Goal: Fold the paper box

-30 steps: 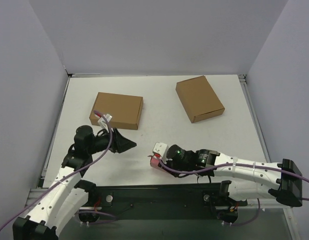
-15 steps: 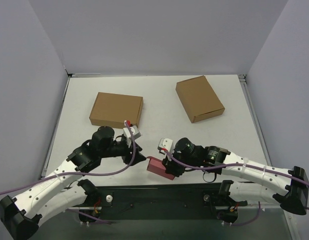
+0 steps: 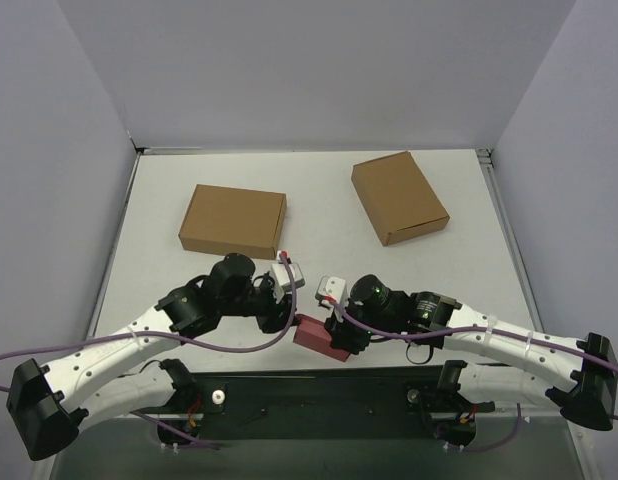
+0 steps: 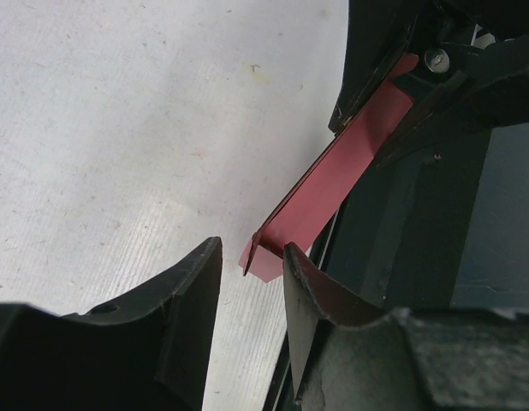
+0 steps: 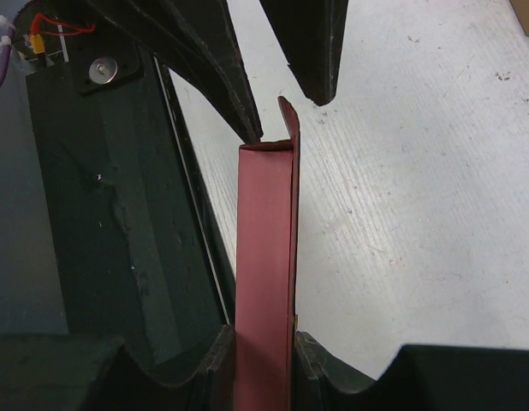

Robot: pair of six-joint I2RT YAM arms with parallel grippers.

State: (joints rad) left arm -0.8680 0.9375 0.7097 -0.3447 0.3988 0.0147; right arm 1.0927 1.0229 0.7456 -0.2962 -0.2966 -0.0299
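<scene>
**Top view.** The box (image 3: 317, 334), a pink card piece opened into a tube, sits at lower centre of the frame. It is held up over the near edge of the tabletop (image 3: 319, 255), just short of the dark base rail (image 3: 319, 400). The right fingers (image 3: 341, 331) pinch its right end. The left fingers (image 3: 286, 316) reach its left end from the left. Two brown boxes rest well apart from it, one at upper left (image 3: 234, 220) and one at upper right (image 3: 399, 197).

**Right wrist view.** The right fingers (image 5: 215, 366) are pressed against both faces of the box (image 5: 264, 257). The box runs edge-on from bottom centre to mid-frame and ends in a small bent flap.

**Left wrist view.** The left fingers (image 4: 194, 295) are spread with a narrow gap, and the flap end of the box (image 4: 333, 184) lies between their tips. Whether either tip touches the flap cannot be told.
</scene>
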